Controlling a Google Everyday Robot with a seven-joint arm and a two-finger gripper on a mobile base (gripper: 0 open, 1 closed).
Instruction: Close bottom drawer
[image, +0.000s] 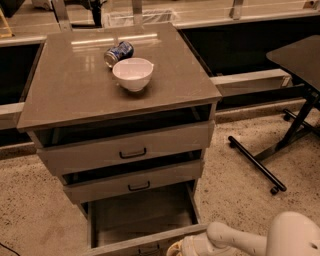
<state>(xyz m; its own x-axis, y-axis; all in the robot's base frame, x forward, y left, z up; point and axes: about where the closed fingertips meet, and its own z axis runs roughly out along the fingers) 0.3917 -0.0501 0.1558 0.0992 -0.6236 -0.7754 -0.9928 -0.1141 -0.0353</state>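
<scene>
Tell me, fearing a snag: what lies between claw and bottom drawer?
Nothing visible: in the camera view the claw, at the bottom edge, sits right by the bottom drawer.

Bottom drawer (142, 215) standing pulled well out of the grey cabinet (165, 141), claw (176, 248) hovering at the lower edge just beside its front panel, white bowl (132, 74) and tipped blue can (118, 52) sitting together on the counter (70, 97)
</scene>
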